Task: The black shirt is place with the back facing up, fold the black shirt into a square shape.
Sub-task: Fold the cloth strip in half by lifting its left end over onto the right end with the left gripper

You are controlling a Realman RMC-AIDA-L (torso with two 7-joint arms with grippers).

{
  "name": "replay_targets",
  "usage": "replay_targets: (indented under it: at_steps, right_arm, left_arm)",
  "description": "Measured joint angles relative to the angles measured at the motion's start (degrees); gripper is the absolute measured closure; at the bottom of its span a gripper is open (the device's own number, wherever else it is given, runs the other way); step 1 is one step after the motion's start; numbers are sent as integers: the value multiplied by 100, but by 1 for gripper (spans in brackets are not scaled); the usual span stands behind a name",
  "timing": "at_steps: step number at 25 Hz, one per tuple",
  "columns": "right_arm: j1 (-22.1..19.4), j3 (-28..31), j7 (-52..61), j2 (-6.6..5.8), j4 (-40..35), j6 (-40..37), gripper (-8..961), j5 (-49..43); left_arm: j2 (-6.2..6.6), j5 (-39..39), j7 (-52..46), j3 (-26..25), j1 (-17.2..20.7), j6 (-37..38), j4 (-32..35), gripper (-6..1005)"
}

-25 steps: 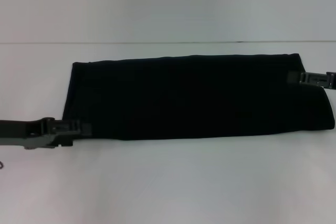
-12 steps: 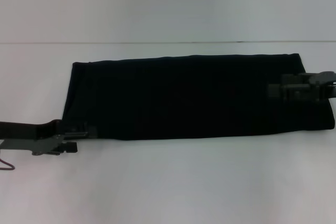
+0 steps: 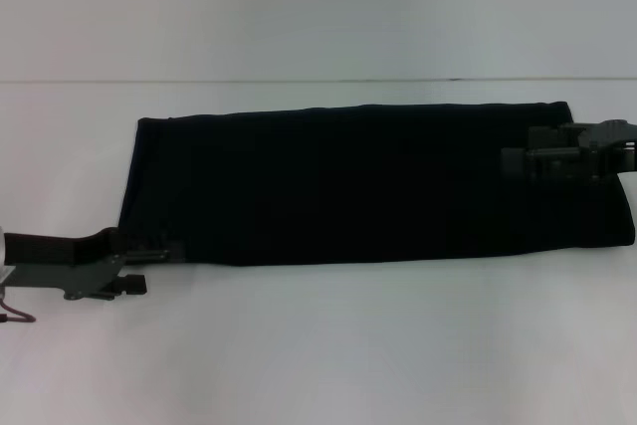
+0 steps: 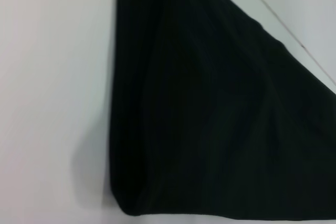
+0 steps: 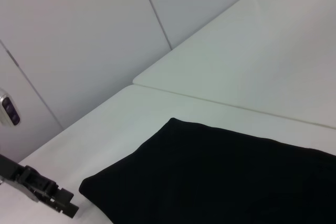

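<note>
Since a second ago, the right gripper [image 3: 518, 163] has travelled leftward from the right edge to hang over the right end of the black cloth T-shirt [image 3: 368, 186], while the left gripper [image 3: 164, 252] has dipped slightly at the near-left corner. This shirt lies folded into a long flat band across the middle of the white table [image 3: 318, 345], its long sides running left to right, no lettering showing. The right gripper's fingers are apart above the dark cloth, not pinching fabric. The left gripper's fingers are also apart at the corner; its wrist view shows only that rounded near-left corner and bare table. Judging by the band shape, the step in hand is folding an end across toward the other to make a square. Doing this well means carrying both corners of one end together, keeping the edge taut and level, and laying it square with the long sides so no layer bunches.
</note>
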Motion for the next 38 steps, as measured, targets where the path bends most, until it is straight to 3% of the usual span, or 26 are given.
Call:
replay_targets:
  at_steps: [38]
  right_arm:
    - [19, 29, -13, -33, -27, 139, 35, 233]
  left_arm:
    - [52, 68, -567, -7, -88, -847, -302, 120]
